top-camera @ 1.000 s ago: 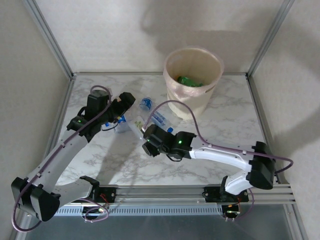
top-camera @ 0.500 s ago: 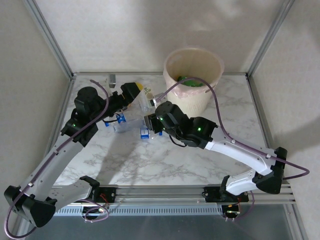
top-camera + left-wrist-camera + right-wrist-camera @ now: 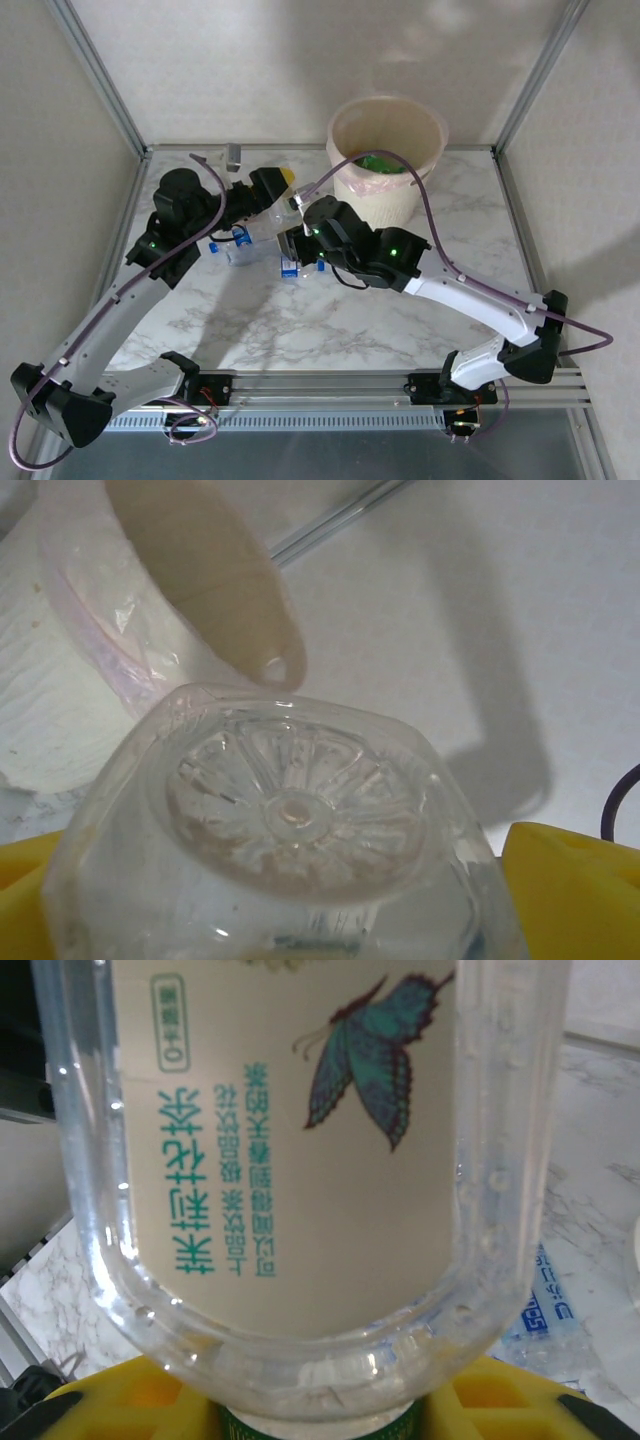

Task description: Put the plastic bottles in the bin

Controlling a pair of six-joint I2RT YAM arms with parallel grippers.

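My left gripper (image 3: 277, 192) is closing on a clear plastic bottle (image 3: 290, 820), seen bottom-first between its yellow fingers (image 3: 575, 880) in the left wrist view. It hangs above the table just left of the cream bin (image 3: 388, 135), whose rim (image 3: 200, 580) and pinkish bag show close ahead. My right gripper (image 3: 298, 238) is shut on the neck of a clear bottle (image 3: 310, 1150) with a cream butterfly label and a green cap (image 3: 320, 1428). Green bottles (image 3: 378, 163) lie inside the bin. A blue-capped clear bottle (image 3: 240, 247) and a blue-labelled one (image 3: 290, 268) lie on the marble table.
The two grippers sit close together left of the bin, with the right arm's purple cable (image 3: 420, 190) looping over the bin's front. Metal frame posts (image 3: 95, 70) bound the table. A blue-labelled bottle (image 3: 548, 1305) lies below the right gripper.
Both grippers have risen from the table, the right one with a bottle, and swung back towards the bin. Over the last half second the left gripper edged slightly right; the right arm edged slightly left.
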